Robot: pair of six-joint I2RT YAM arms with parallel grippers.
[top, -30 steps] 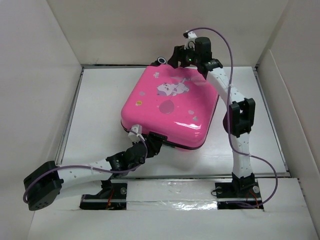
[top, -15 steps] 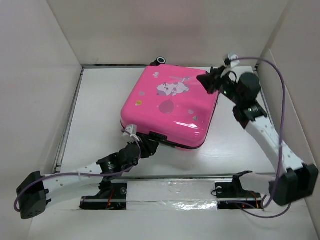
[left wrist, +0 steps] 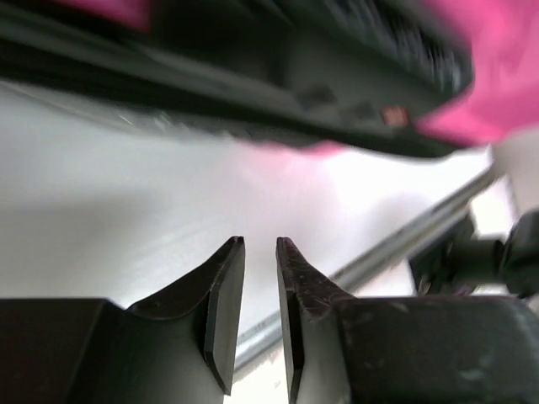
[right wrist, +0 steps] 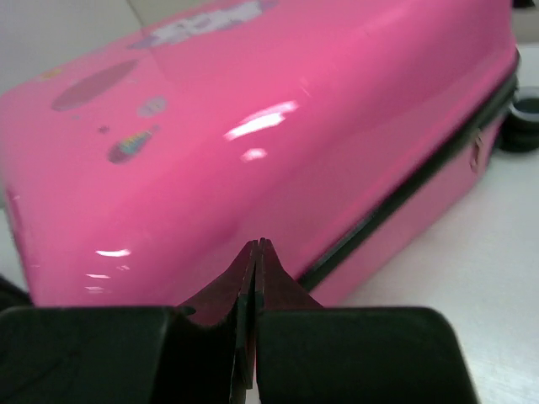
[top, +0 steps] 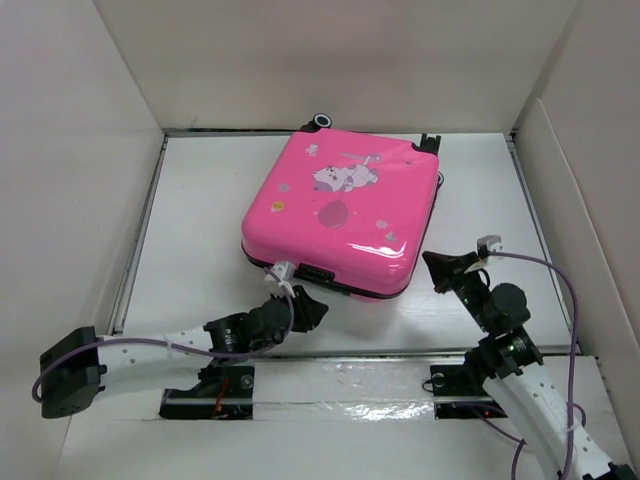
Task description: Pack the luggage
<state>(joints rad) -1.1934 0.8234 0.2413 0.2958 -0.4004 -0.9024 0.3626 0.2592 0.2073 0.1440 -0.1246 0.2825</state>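
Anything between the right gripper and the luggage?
Nothing visible. The right gripper, fingers shut, points at the luggage from its near right side, with only a strip of bare table between them.

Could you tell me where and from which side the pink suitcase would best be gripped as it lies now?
Probably the black fitting on the near edge of the luggage, approached low from the near side by the left gripper. The case lies flat and closed; its glossy domed shell looks too broad for the jaws.
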